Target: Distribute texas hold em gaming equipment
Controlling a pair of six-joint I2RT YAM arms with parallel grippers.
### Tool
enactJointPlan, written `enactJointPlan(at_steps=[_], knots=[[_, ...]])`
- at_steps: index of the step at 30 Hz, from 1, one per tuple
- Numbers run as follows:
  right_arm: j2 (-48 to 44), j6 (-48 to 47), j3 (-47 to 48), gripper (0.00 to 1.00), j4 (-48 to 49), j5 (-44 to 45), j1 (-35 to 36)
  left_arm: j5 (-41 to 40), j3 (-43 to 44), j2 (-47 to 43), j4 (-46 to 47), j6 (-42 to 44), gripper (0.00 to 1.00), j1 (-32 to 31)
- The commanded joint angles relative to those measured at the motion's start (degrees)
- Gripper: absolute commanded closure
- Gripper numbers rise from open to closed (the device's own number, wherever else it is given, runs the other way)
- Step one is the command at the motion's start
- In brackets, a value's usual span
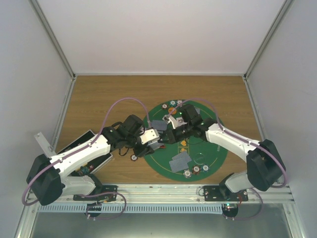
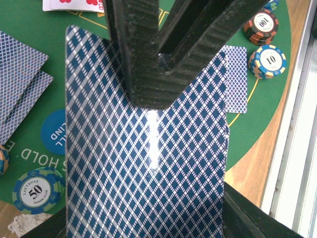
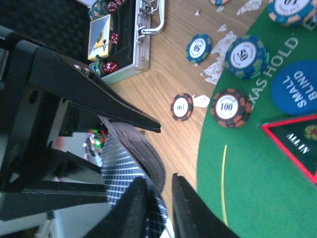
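Note:
My left gripper [image 1: 150,137] is shut on a deck of blue-backed playing cards [image 2: 148,173] and holds it over the left edge of the green mat [image 1: 210,151]. My right gripper [image 3: 158,198] meets it from the right. Its black fingers [image 2: 143,64] are closing on the far edge of the deck's top card [image 3: 119,168]. Two face-down cards [image 1: 179,161] lie on the mat's near side. Striped poker chips [image 3: 230,107] sit along the mat's rim and one [image 3: 181,106] lies on the wood. The blue disc [image 3: 297,87] and the red-black triangle marker [image 3: 297,144] rest on the mat.
The black rectangular case [image 1: 81,153] lies open at the near left, with dice and chips inside [image 3: 106,29]. Bits of torn white paper [image 3: 218,69] are scattered on the wood by the mat's edge. White walls close in the table on three sides.

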Motion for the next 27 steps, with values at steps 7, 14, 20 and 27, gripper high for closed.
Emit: enactJointPlan(at_steps=[7, 14, 20, 27], knots=[[-3.4, -1.7, 0.8, 0.99, -3.5, 2.5, -0.8, 0.2, 0.8, -0.8, 2.1, 0.0, 0.48, -0.4], [-6.4, -3.7, 0.7, 0.99, -9.6, 11.3, -6.9, 0.1, 0.7, -0.9, 2.2, 0.0, 0.48, -0.4], [-5.0, -6.7, -0.4, 0.99, -12.4, 14.8, -14.4, 0.1, 0.7, -0.9, 2.1, 0.1, 0.48, -0.4], [2.1, -9.4, -0.9, 0.99, -11.7, 16.5, -18.4, 0.0, 0.7, -0.9, 2.1, 0.1, 0.48, -0.4]])
